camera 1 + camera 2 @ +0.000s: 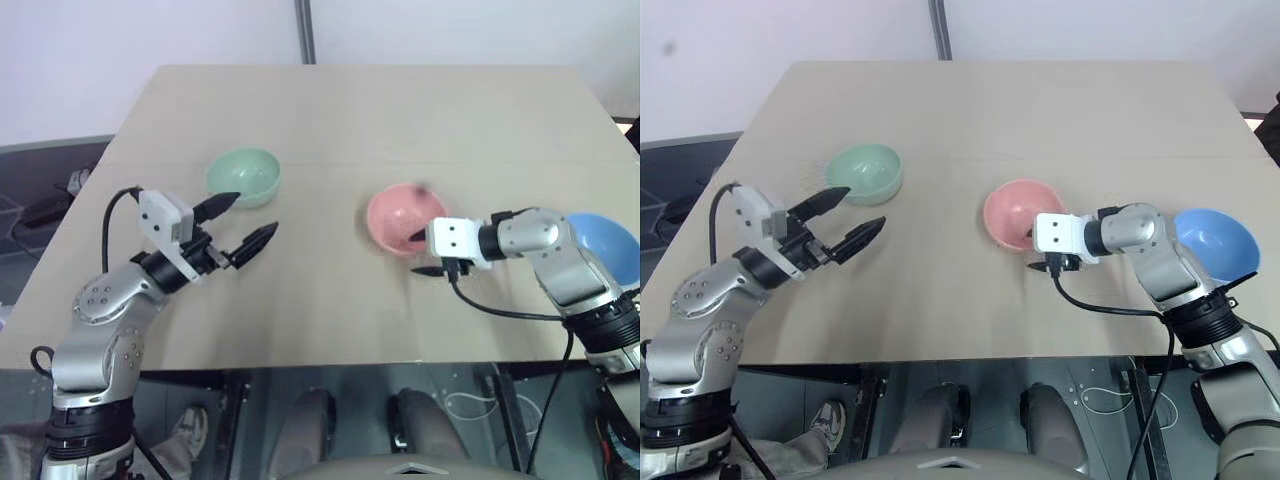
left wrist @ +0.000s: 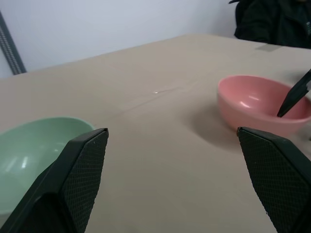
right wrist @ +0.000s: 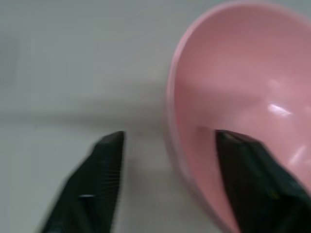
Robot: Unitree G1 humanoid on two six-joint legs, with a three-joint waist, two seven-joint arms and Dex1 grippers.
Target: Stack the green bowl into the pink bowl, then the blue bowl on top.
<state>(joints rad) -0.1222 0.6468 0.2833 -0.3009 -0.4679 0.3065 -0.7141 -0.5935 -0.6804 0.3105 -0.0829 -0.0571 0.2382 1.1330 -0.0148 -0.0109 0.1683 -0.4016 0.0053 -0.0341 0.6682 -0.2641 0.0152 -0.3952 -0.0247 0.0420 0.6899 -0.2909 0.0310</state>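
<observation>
Nothing is stacked yet: the green bowl (image 1: 243, 177), pink bowl (image 1: 403, 218) and blue bowl (image 1: 605, 247) sit apart on the counter (image 1: 400, 110), the left claw (image 1: 245, 225) gaping empty beside green, the right claw (image 3: 167, 160) spread astride pink's rim.

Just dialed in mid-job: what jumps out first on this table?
Three small plain round bowls on the tan table: mint-green bowl at left, salmon-pink bowl in the middle, sky-blue bowl at right, none stacked. The right gripper straddles the pink bowl's rim, jaws apart; the left gripper is open beside the green bowl.
</observation>
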